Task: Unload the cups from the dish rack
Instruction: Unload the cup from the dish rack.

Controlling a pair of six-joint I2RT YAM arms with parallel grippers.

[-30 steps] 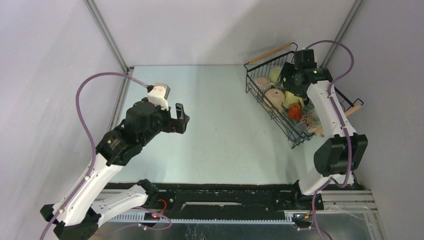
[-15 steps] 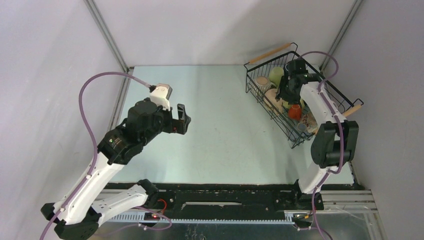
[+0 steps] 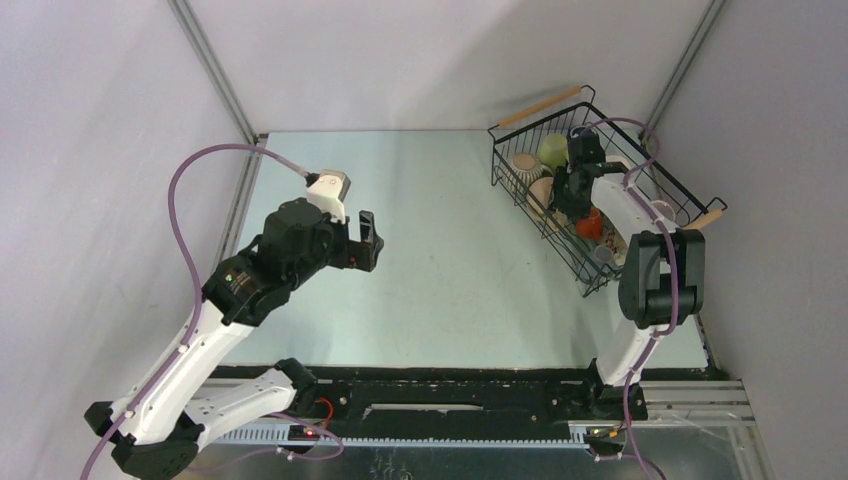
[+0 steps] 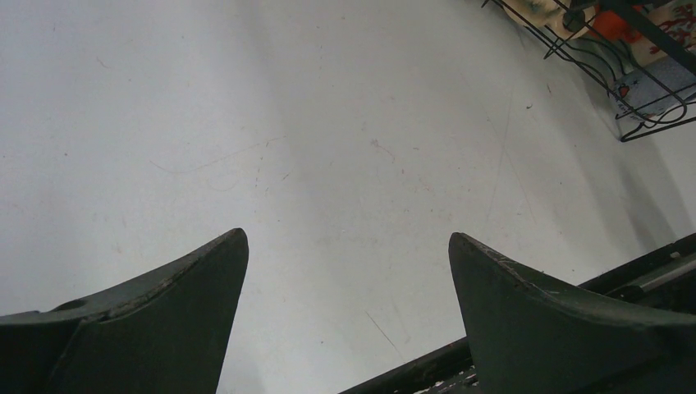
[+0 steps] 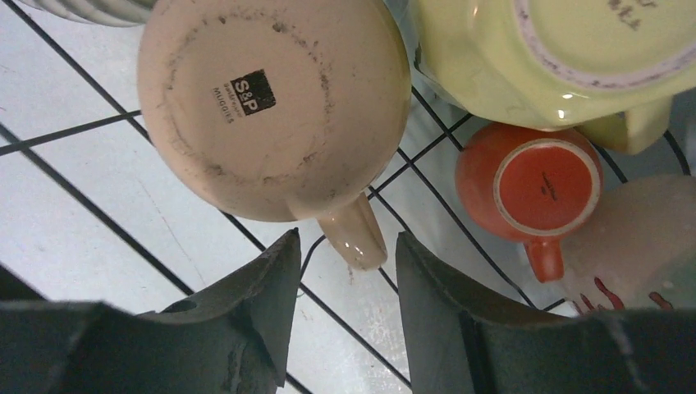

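While the upside-down tan mug (image 5: 271,107) sits in the black wire dish rack (image 3: 540,106) at the counter's (image 3: 430,220) right edge, the half-spread right gripper (image 5: 346,238) sits around its handle (image 5: 357,242), probably hard, slippery and easy to break.

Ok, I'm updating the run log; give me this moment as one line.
left gripper: open, over table | right gripper: in rack, fingers astride handle of tan mug, no grip yet | cups: none unloaded
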